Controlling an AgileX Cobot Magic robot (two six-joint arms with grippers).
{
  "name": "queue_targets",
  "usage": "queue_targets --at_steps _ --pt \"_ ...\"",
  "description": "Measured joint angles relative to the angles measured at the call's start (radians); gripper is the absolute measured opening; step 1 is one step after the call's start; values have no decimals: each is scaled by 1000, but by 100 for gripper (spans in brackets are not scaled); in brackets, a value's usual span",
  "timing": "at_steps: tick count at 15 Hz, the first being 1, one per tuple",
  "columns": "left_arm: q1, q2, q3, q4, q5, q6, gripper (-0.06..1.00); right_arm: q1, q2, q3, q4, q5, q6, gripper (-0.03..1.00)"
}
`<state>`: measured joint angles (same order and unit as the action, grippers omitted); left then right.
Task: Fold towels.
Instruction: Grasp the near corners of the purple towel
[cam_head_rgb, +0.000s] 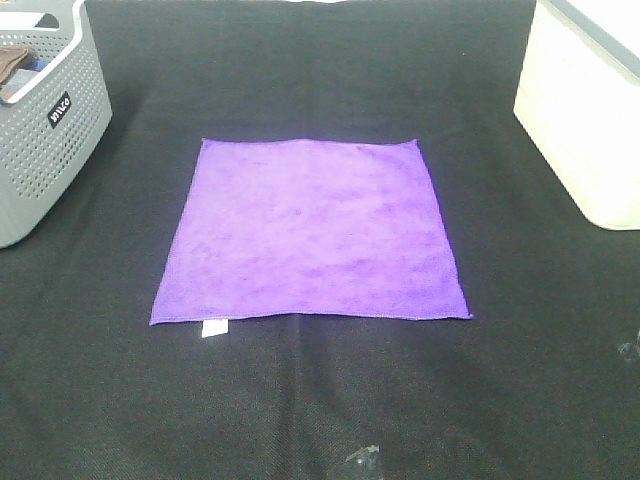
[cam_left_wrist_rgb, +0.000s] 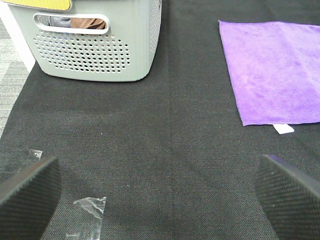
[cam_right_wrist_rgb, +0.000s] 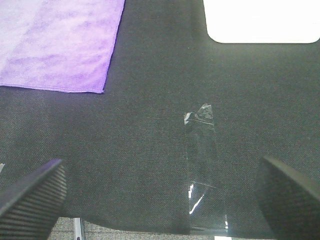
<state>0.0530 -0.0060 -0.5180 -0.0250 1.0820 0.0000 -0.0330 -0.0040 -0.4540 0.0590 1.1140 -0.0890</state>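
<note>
Black mat (cam_head_rgb: 320, 400) all over, with a purple towel (cam_head_rgb: 312, 232) spread flat in the middle, white tag (cam_head_rgb: 214, 328) at 7 o'clock. Grey basket (cam_head_rgb: 60, 150) at 10 o'clock, white box (cam_head_rgb: 585, 120) at 2 o'clock. Left gripper (cam_left_wrist_rgb: 159, 180) and right gripper (cam_right_wrist_rgb: 160, 175) open wide, empty.

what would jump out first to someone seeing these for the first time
The bright purple towel, spread flat and unfolded in the middle of the black mat, grabs the eye first, with a small white tag at its near left corner. Next come the grey perforated basket at the far left and the cream bin at the far right.
</note>
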Motion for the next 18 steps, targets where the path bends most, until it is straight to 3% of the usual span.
queue_targets --at_steps 6,8,10,12,14,16,18 --pt "0 6 0 3 0 0 99 0 6 -7 22 8 2 96" --pt "0 210 -61 25 43 0 99 0 129 -72 35 70 29 96" --pt "0 436 -134 25 47 6 99 0 391 -156 43 104 65 96" --pt "0 818 -263 -29 39 71 99 0 715 -242 64 20 47 96" --pt "0 1066 -322 -184 -56 147 99 0 959 -276 154 -122 -34 96" --pt "-29 1268 -342 -350 -187 280 99 0 1194 -306 314 -225 -187 96" --pt "-94 1457 -413 -428 -264 339 99 0 1377 -365 491 -245 -330 96"
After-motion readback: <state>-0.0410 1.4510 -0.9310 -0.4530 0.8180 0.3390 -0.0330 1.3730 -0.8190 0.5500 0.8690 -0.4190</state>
